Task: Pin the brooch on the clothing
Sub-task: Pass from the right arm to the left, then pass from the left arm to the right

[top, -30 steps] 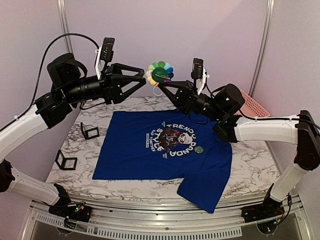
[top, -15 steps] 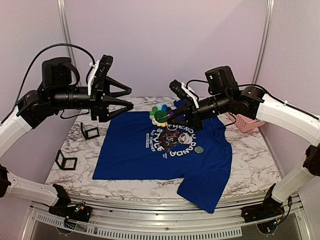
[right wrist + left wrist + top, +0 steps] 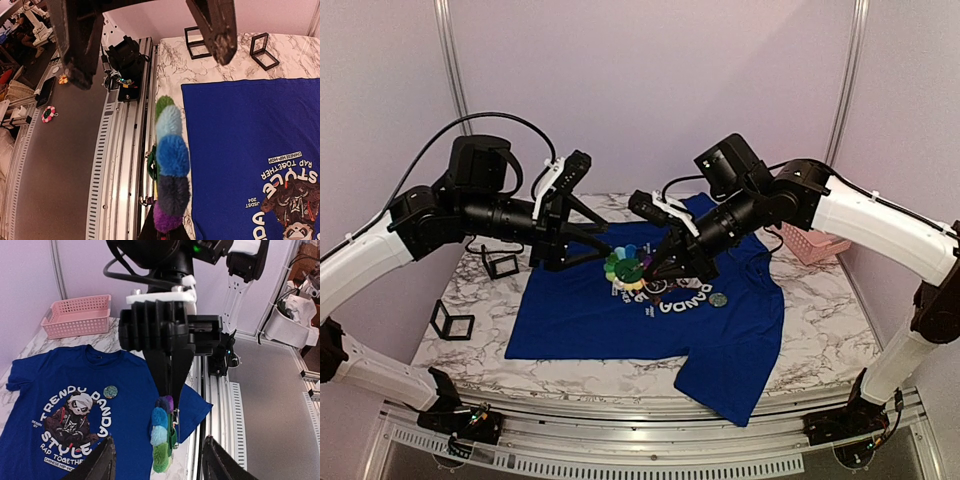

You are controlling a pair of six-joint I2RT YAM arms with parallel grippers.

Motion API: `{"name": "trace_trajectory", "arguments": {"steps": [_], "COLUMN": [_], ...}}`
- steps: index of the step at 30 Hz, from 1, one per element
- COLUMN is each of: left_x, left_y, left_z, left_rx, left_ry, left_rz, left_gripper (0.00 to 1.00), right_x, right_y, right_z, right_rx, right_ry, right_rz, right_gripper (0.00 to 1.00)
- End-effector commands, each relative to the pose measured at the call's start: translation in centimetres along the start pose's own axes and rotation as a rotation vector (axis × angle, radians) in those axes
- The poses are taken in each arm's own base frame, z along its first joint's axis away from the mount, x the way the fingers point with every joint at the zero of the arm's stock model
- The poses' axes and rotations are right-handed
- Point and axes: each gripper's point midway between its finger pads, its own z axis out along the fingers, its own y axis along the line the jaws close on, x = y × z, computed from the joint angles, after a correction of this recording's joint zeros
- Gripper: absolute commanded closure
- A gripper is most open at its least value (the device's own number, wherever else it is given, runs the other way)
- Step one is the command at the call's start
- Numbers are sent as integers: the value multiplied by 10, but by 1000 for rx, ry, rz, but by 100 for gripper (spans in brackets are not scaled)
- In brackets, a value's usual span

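Top external view: right jaws are pinched shut on the edge of the fluffy multicoloured flower-shaped brooch [image 3: 625,268], held high above the white-lettered chest print [image 3: 75,420] of the royal-blue T-shirt [image 3: 570,315], which lies flat on the marble worktop [image 3: 820,330]. Left jaws are partly open and empty, flanking the brooch above the print. Best bet is to hold the flower steady, close the left jaws squarely on it, then lower it pin-side down onto the fabric beside the print.

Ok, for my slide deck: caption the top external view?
Right jaws hold the flower brooch over the blue T-shirt; left jaws stand open beside it.
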Motion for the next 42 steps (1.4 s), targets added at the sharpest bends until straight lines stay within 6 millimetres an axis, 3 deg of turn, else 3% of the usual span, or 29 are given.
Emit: {"name": "trace_trajectory", "arguments": {"steps": [1,5,10,22,28,29,32,35,39,42], "left_x": [20,36,32,32,26,22,7,-2,-3,-3], "left_y": [-14,-16,-9,-17,-19,-18,-10,-4,1,23], "left_z": [12,22,26,25,23,22,19,16,16,13], "left_rx": [58,62,21,67,68,61,15,-12,-20,-76], "left_ry": [80,153,143,140,127,116,69,35,12,-27], "left_rz": [23,23,34,17,15,7,-21,-74,-160,-309], "left_gripper": [42,44,61,99,100,100,100,100,100,100], "right_x": [-6,-8,-10,-11,-11,-12,-8,-14,-26,-25], "right_y": [5,4,9,8,3,0,-10,-13,-14,-11], "right_z": [-2,2,6,8,10,10,10,-1,-22,-28], "right_rx": [-19,-26,-49,-51,-28,-5,65,105,129,111], "right_ry": [16,24,26,18,-2,-12,-54,-170,-347,-422], "right_rz": [-16,-21,-42,-78,-97,-110,-127,-157,-169,-144], "right_gripper": [100,100,100,100,100,96,66,47,43,42]}}
